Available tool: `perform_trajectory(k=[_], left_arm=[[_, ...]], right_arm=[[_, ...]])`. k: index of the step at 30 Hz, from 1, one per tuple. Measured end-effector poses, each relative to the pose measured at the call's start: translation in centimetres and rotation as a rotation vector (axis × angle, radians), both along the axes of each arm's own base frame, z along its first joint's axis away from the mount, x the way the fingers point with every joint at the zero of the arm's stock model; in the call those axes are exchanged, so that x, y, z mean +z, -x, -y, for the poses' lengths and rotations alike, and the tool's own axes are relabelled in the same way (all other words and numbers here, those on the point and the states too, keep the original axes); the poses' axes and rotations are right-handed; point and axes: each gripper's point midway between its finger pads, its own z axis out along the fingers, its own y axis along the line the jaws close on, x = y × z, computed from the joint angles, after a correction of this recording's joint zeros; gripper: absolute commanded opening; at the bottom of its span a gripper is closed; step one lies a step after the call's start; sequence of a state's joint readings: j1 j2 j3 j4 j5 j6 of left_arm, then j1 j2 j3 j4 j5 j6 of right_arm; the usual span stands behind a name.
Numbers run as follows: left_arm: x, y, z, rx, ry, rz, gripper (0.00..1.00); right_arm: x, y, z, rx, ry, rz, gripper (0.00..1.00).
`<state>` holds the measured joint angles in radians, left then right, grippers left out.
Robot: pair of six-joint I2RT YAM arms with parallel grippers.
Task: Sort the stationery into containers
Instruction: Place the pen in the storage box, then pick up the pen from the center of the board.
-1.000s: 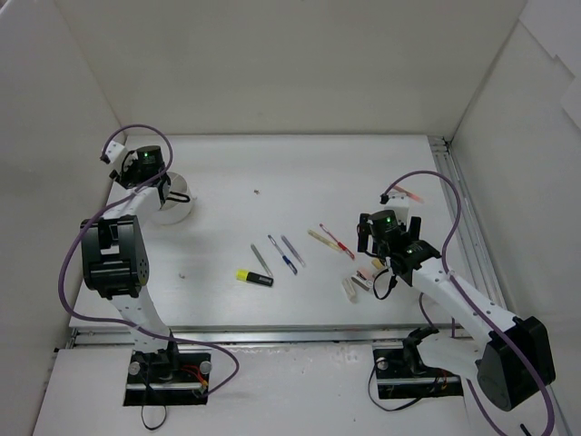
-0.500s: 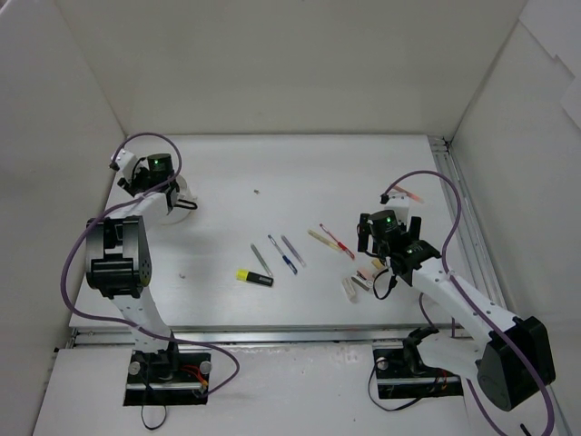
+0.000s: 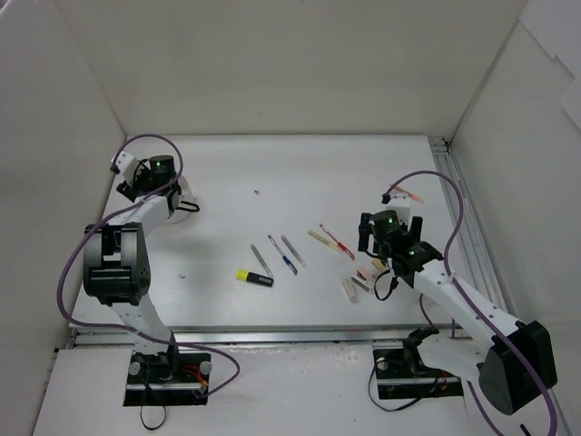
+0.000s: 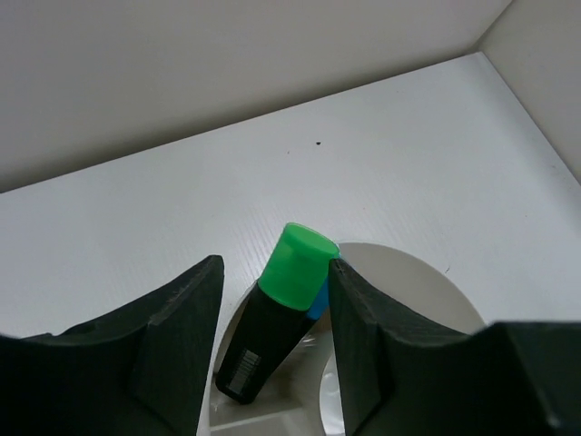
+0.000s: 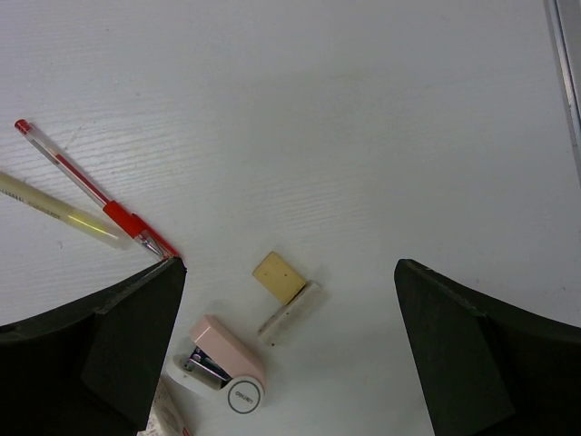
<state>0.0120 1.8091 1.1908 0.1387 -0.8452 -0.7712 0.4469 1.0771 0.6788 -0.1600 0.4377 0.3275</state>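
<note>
The round white tub [image 4: 413,286] stands at the far left of the table [image 3: 174,216]. A black highlighter with a green cap [image 4: 286,295] leans inside it, a blue cap just behind. My left gripper [image 4: 272,272] is open around the highlighter; its right finger touches the cap, its left finger is apart. It hangs over the tub in the top view [image 3: 180,202]. My right gripper [image 5: 289,268] is wide open and empty above a tan eraser [image 5: 279,276] and a white eraser [image 5: 290,312]. A red pen [image 5: 91,195] and a beige stick [image 5: 54,209] lie to its left.
A pink mini stapler [image 5: 222,359] lies beside the erasers. Mid-table lie a yellow-ended highlighter [image 3: 254,277], silver pens [image 3: 261,260] and a blue pen [image 3: 289,251]. A white block [image 3: 349,289] lies near the front. White walls close three sides; a rail [image 3: 463,227] runs along the right.
My left gripper has shifted a little to the right and forward over the tub. The right arm and the loose items have not moved.
</note>
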Motion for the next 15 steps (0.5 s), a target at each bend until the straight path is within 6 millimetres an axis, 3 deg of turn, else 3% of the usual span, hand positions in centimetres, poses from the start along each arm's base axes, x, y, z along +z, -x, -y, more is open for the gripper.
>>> perform_trajectory(k=[3, 6, 7, 9, 10, 15], left_arm=[[1.1, 0.8, 0.3, -0.007, 0.003, 0.020, 0.52], [2.9, 1.6, 0.7, -0.018, 0.013, 0.049, 0.69], [3.5, 1.9, 1.0, -0.023, 0.022, 0.057, 0.82], [4.6, 3.0, 1.5, -0.027, 0.059, 0.057, 0.89], [5.3, 3.4, 1.9, -0.032, 0.079, 0.058, 0.99], [9.8, 7.2, 5.0, -0.127, 0.220, 0.108, 0.99]], right_arm=[[0.1, 0.0, 0.0, 0.001, -0.003, 0.003, 0.98], [0.4, 0.0, -0.2, 0.007, -0.014, 0.013, 0.98], [0.5, 0.0, -0.2, 0.008, -0.018, 0.017, 0.98], [1.0, 0.1, -0.3, 0.012, -0.030, 0.031, 0.98], [1.2, 0.1, -0.3, 0.013, -0.037, 0.040, 0.98], [2.3, 0.2, -0.6, 0.020, -0.071, 0.076, 0.98]])
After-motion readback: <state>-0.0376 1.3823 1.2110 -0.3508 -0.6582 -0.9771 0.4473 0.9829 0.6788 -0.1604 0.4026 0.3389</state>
